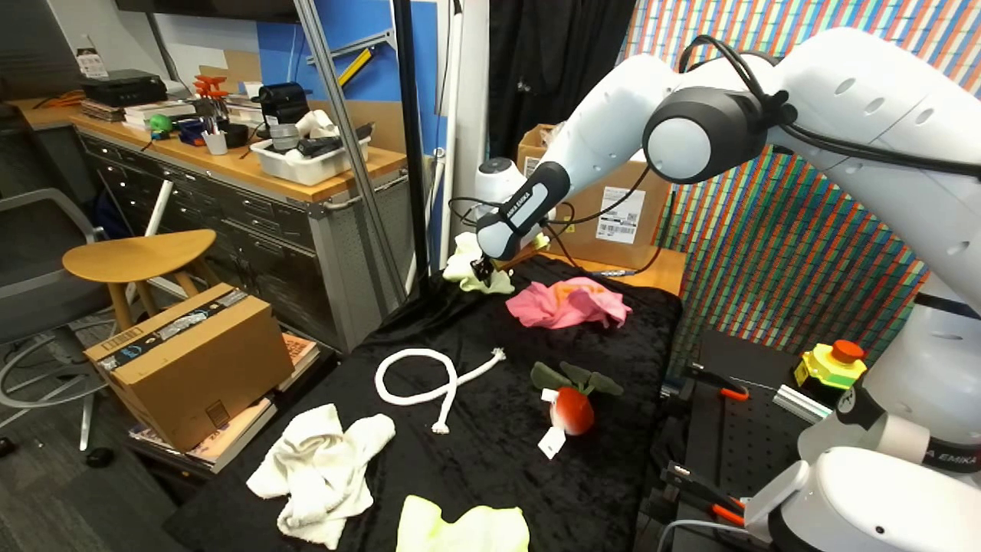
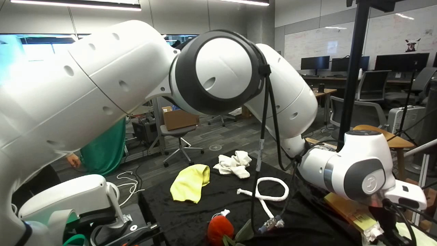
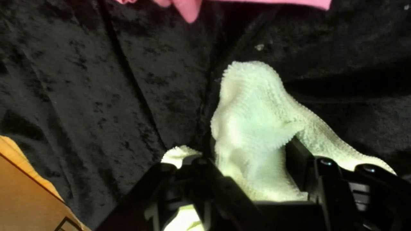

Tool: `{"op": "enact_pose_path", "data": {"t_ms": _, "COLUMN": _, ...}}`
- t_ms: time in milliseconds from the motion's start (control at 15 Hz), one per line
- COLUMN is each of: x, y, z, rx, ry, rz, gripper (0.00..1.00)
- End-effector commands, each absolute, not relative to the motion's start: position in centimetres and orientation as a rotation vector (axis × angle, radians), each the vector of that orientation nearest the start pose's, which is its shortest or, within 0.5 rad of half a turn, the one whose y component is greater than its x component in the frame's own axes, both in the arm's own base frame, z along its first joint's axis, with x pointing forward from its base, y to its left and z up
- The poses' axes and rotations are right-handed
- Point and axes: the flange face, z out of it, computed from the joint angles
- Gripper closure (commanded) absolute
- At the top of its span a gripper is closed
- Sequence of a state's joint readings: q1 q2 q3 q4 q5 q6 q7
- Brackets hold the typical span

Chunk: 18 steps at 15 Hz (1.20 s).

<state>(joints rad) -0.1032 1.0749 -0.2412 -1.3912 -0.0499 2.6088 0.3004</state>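
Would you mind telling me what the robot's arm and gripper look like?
The Franka Emika Panda arm is white and rounded, with dark grey joint sections and shallow oval recesses; a dark band shows EMIKA lettering. Black cables run along it. The Robotiq gripper is black, with jointed fingers.

Arm strip (image 1: 525, 205): "EMIKA"; dark band (image 1: 954, 458), lower right: "EMIKA"; carton label (image 1: 619, 216) illegible.

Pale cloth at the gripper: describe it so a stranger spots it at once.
In an exterior view, find the black-draped table and go to its far end, near the white-labelled cardboard box. There the gripper sits at a crumpled pale cloth. Its whitish yellow-green sets it apart from the pink cloth beside it.
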Motion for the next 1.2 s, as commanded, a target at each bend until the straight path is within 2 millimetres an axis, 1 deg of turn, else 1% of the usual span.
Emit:
{"op": "enact_pose_path", "data": {"t_ms": 0, "x": 70.6, "y": -21.7, "z": 9.6, "rx": -3.259, "ry": 0.788, "rz": -0.305, "gripper": 0.72}}
{"op": "enact_pose_path", "data": {"t_ms": 133, "x": 70.8, "y": -21.9, "z": 10.7, "rx": -3.258, "ry": 0.79, "rz": -0.326, "gripper": 0.87}}
{"op": "enact_pose_path", "data": {"t_ms": 200, "x": 71.0, "y": -21.9, "z": 11.2, "rx": -3.261, "ry": 0.791, "rz": -0.336, "gripper": 0.91}}
{"op": "enact_pose_path", "data": {"t_ms": 333, "x": 71.2, "y": -21.9, "z": 12.2, "rx": -3.265, "ry": 0.782, "rz": -0.349, "gripper": 0.95}}
{"op": "enact_pose_path", "data": {"t_ms": 400, "x": 71.2, "y": -21.9, "z": 12.9, "rx": -3.269, "ry": 0.771, "rz": -0.356, "gripper": 0.96}}
{"op": "enact_pose_path", "data": {"t_ms": 467, "x": 71.1, "y": -21.7, "z": 13.8, "rx": -3.277, "ry": 0.751, "rz": -0.366, "gripper": 0.94}}
{"op": "enact_pose_path", "data": {"t_ms": 600, "x": 70.9, "y": -21.3, "z": 15.9, "rx": -3.281, "ry": 0.702, "rz": -0.387, "gripper": 0.94}}
{"op": "enact_pose_path", "data": {"t_ms": 733, "x": 70.5, "y": -20.7, "z": 18.5, "rx": -3.291, "ry": 0.616, "rz": -0.39, "gripper": 0.94}}
{"op": "enact_pose_path", "data": {"t_ms": 933, "x": 69.1, "y": -19.7, "z": 22.2, "rx": -3.318, "ry": 0.507, "rz": -0.394, "gripper": 0.95}}
{"op": "enact_pose_path", "data": {"t_ms": 1133, "x": 67.0, "y": -18.8, "z": 26.0, "rx": -3.328, "ry": 0.423, "rz": -0.405, "gripper": 0.95}}
